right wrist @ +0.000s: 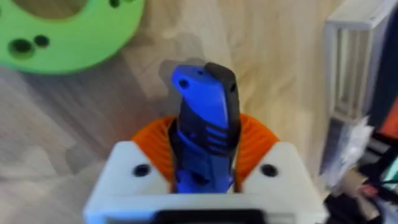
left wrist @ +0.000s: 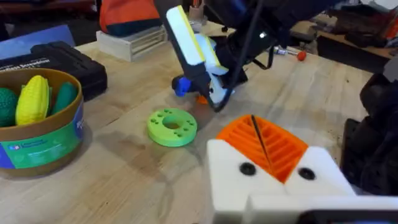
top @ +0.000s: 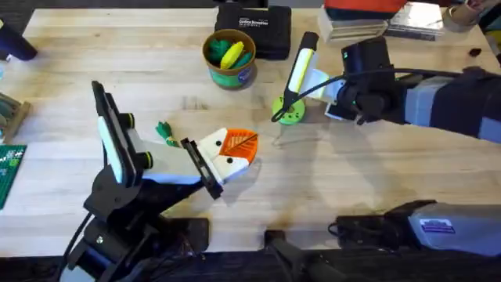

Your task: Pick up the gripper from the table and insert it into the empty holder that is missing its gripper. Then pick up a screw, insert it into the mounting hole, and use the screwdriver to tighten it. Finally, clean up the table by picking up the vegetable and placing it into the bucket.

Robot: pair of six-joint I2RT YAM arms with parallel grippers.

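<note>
My right gripper [top: 313, 83] [right wrist: 205, 146] is shut on the blue screwdriver [right wrist: 202, 106] [top: 299, 66] [left wrist: 186, 37]. The tool tilts, its lower end just above the table beside the green disc [top: 291, 114] [left wrist: 172, 126]. My left gripper [top: 241, 149] [left wrist: 264, 142] rests shut near the table's middle. Both of its white finger blocks carry orange ridged pads, so an empty holder is out of view. Dark mounting holes [left wrist: 246, 168] show in the white blocks. The dark-green vegetable [top: 164, 131] lies beside the left wrist. The bucket [top: 231, 76] [left wrist: 43, 146] stands at the back, with yellow and green toy pieces inside.
A black case [top: 254, 27] [left wrist: 62, 59] lies behind the bucket. Stacked books [top: 368, 19] sit at the back right. A green circuit board [top: 9, 168] lies at the left edge. The right arm stretches across the table's right side.
</note>
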